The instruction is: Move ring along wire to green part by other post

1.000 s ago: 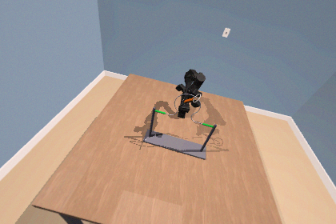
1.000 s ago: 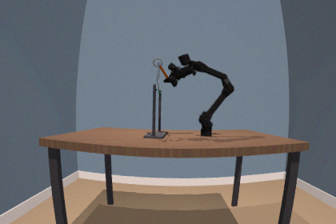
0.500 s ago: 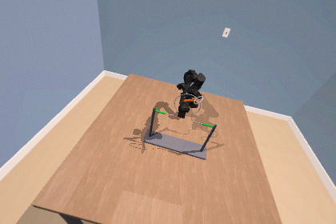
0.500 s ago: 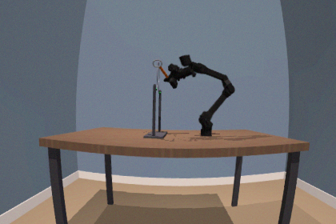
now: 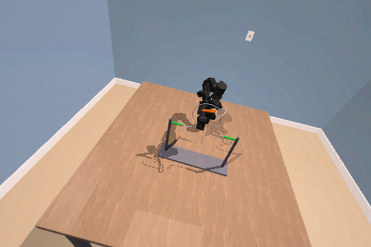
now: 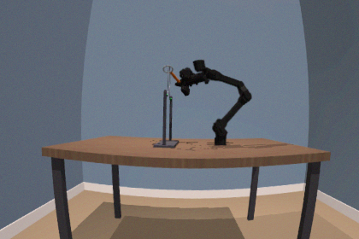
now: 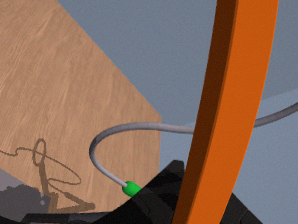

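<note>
one ring held mid-wire, above the grey span

the gripper (image 5: 207, 116) is clamped on the orange handle (image 5: 208, 111), which is seen close up in the wrist view (image 7: 229, 110). the ring (image 6: 167, 69) is carried high above the posts (image 6: 165, 114), apparently about midway between the two green ends (image 5: 177, 123) (image 5: 229, 138); threading cannot be confirmed. risk is judged highest at the wire's bends (image 7: 107, 143): a small tilt of the handle or a drift sideways could bring the ring against the thin grey wire. the table (image 5: 132, 189) lies far below.
</note>
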Controlling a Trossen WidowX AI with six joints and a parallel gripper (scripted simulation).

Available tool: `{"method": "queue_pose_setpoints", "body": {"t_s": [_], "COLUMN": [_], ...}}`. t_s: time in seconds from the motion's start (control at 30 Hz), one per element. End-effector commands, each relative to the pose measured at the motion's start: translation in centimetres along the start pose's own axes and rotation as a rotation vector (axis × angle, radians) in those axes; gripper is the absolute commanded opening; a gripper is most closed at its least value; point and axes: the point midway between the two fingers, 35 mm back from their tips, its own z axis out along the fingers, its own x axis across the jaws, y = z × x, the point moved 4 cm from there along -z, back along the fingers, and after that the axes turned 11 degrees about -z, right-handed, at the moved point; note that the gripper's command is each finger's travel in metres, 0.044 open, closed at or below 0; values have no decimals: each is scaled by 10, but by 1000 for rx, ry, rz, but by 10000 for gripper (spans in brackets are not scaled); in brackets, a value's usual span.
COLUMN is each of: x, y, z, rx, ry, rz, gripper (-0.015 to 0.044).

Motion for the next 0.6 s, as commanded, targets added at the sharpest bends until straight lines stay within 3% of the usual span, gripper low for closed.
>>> {"method": "queue_pose_setpoints", "body": {"t_s": [0.0, 0.57], "x": [-1, -6], "y": [-2, -3], "z": [-1, 0], "rx": [2, -2], "ry": [-32, -145], "rz": [-42, -238], "gripper": [-150, -150]}}
